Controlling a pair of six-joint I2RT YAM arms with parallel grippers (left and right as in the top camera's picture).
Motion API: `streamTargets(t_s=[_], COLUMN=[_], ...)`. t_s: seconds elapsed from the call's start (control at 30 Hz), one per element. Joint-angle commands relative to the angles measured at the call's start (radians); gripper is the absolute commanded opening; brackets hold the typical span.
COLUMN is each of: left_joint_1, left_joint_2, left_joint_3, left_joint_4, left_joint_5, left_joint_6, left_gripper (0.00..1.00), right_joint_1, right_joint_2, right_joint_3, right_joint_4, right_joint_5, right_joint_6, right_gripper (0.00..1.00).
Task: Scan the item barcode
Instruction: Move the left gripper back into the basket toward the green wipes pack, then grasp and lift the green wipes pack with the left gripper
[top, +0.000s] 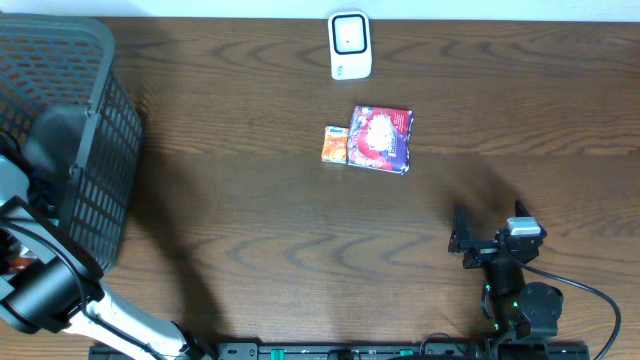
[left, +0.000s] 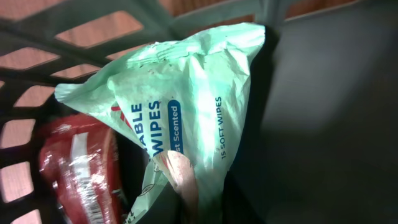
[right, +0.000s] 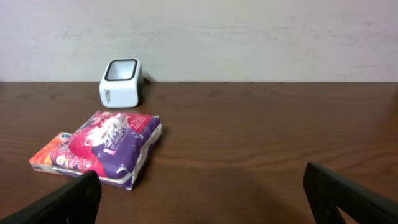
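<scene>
- The left pincer (left: 183, 194) is pressed together on the lower fold of a pale green soft plastic pack of wipes (left: 186, 93). The pack sits down inside the black plastic mesh basket (top: 100, 120) at the left end of the dark wooden table (top: 250, 230).
- We judge the task to be at its start for this item. The pack is gripped but not yet lifted out of the basket, and it is well apart from the small white box-shaped scanner (top: 350, 45) at the table's far edge.
- What is left, as we read it, is to raise the pack clear, carry it across and turn its barcode to the scanner's window.
- The right pincer (right: 202, 193) stands wide apart with nothing in it, near the front edge.
- A purple and red foil packet (top: 381, 138) and a small orange packet (top: 334, 144) lie touching each other near the scanner. We cannot tell whether they have been scanned.
- From overhead the basket wall and the arm hide the grip. We see no barcode on the side of the pack that faces the wrist camera. A crinkled red packet (left: 78, 168) beside the pack is partly cut off.
</scene>
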Motion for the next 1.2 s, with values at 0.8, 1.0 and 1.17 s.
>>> streamTargets(t_s=[0.8, 1.0, 1.17], left_joint_1=[-0.108, -0.295, -0.501], left_joint_2=[-0.617, -0.711, -0.713], left_joint_3=[0.002, 0.002, 0.002], left_joint_4=[0.278, 0.305, 0.305], left_joint_5=[0.924, 0.948, 0.948], left_joint_6=[-0.002, 0.069, 0.192], left_gripper=[0.07, 0.07, 0.07], right_joint_1=[0.005, 0.005, 0.005], right_joint_2=[-0.006, -0.006, -0.006], right_joint_3=[-0.002, -0.002, -0.002], right_joint_4=[-0.004, -0.004, -0.004], right_joint_5=[0.004, 0.004, 0.004], right_joint_6=[-0.003, -0.003, -0.003], right_gripper=[0.99, 0.99, 0.99])
